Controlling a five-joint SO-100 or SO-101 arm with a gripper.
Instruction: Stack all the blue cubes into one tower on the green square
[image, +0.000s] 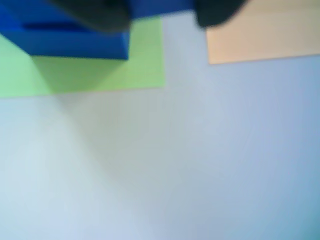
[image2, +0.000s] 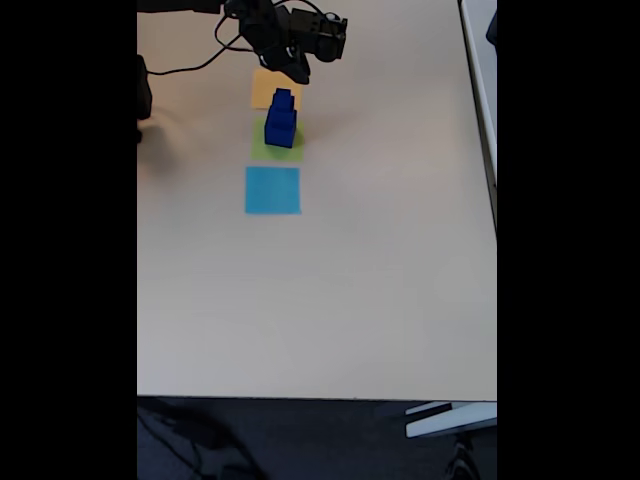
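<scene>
We see a tower of blue cubes (image2: 281, 120) on the green square (image2: 262, 148), between an orange square (image2: 262, 92) and a light-blue square (image2: 272, 190) on the counter (image2: 350, 290). The claw (image2: 298, 72) hangs just above the tower; we cannot tell whether it is spread. The wrist view is blurred, cubes (image: 70, 37) cut off.

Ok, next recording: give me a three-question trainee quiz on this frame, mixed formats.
1. True or false: the tower of dark navy-blue cubes stands on the flat light-blue paper square.
2. Multiple choice: in the fixed view, which flat paper square lies nearest the black two-finger gripper? A) light-blue B) lime-green C) orange-yellow
3. Fill in: in the fixed view, the three paper squares lie in a column; the middle one is ____.

Key:
1. False; it stands on the flat lime-green paper square.
2. C, the orange-yellow paper square.
3. Lime-green.
</scene>
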